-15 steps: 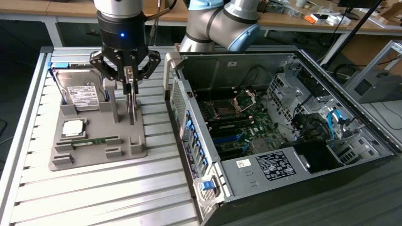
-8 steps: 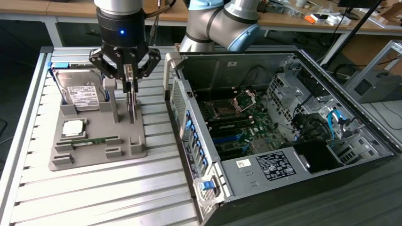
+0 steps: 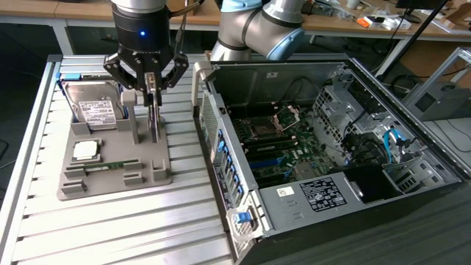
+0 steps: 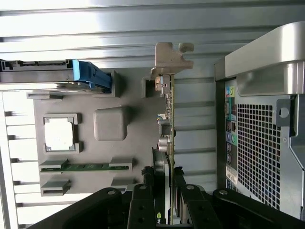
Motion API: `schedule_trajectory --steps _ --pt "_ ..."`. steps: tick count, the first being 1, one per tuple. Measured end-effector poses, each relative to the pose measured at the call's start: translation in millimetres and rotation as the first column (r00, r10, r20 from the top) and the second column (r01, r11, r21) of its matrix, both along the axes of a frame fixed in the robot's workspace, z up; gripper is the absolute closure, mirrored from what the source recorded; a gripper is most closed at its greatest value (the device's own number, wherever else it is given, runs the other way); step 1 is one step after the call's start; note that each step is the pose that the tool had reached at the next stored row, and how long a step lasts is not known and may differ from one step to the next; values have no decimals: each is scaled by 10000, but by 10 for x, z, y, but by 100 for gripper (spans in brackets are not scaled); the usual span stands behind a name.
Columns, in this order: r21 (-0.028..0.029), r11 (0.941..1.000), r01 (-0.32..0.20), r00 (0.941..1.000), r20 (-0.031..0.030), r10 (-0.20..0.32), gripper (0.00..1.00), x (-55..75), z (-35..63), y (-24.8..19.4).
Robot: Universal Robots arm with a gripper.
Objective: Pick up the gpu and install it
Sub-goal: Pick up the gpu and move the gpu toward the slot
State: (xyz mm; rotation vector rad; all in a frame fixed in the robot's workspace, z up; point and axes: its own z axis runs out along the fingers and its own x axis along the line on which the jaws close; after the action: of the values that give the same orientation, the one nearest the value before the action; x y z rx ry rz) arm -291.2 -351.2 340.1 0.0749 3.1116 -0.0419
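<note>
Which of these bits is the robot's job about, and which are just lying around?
Job: dark thin gpu card held on edge; open grey metal computer case.
Lying about: silver white-labelled hard drive; narrow green memory stick; square silver processor chip.

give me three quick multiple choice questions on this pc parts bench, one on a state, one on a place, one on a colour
1. The computer case is:
A. open at the side
B. closed up
C. wrapped in plastic

2. The gpu is:
A. seated in the case
B. held on edge above the grey tray
C. on the floor

3. The memory stick in the tray is:
A. red
B. green
C. white

Answers:
1. A, the motherboard is exposed.
2. B, it is held upright above the tray, right in the gripper.
3. B, its board is green.
</note>
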Motion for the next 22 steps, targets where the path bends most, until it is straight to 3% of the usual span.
schedule_trajectory --steps 22 --pt "1 10000 0 10000 0 0 73 0 223 0"
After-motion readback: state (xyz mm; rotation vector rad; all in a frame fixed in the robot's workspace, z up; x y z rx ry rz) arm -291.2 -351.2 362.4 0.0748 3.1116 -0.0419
